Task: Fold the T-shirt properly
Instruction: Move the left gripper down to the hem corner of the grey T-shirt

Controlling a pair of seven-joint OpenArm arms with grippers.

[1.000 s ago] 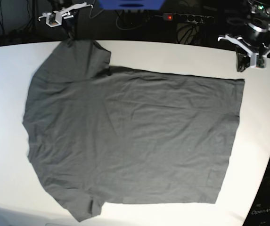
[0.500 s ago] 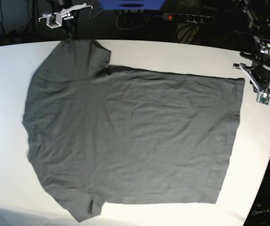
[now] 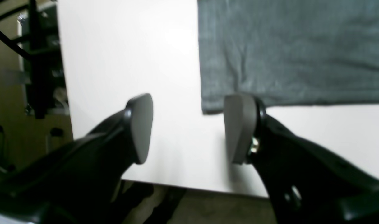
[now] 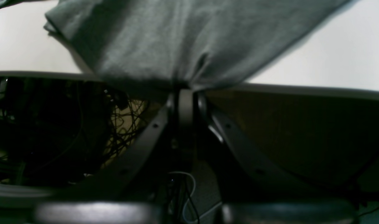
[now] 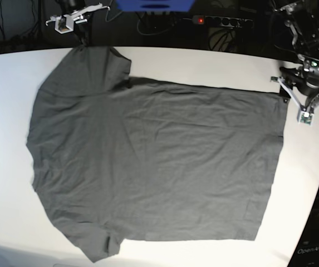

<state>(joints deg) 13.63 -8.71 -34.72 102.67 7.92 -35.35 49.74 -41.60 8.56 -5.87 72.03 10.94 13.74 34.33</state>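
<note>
You have the table [image 5: 3, 100] filling almost the whole base view, white and bare around its edges, and the T-shirt [image 5: 159, 161] lying flat across its middle. Its long axis runs left to right in that view: shoulders and sleeves at the left, the straight hem at the right, standing nearly vertical in the frame. One sleeve reaches the table's far edge at the upper left of the picture.

Your left gripper [image 5: 303, 95] sits at the upper right of the base view, just beside the upper hem corner. In the left wrist view the left gripper [image 3: 189, 129] has its jaws spread wide with nothing between them, and that hem corner [image 3: 209, 105] lies just ahead of the gap, toward the right pad [image 3: 239, 127], with the cloth stretching away to the upper right of the frame. So the corner is close, slightly off-centre, and I judge you need a small shift toward it before closing.

Your right gripper [image 5: 64, 22] is at the upper left of the base view, past the table's far edge. In the right wrist view its jaws are clamped on the sleeve [image 4: 177, 62], which bunches where it meets them at the centre of the frame.

The left arm is the nearer one to the hem.
</note>
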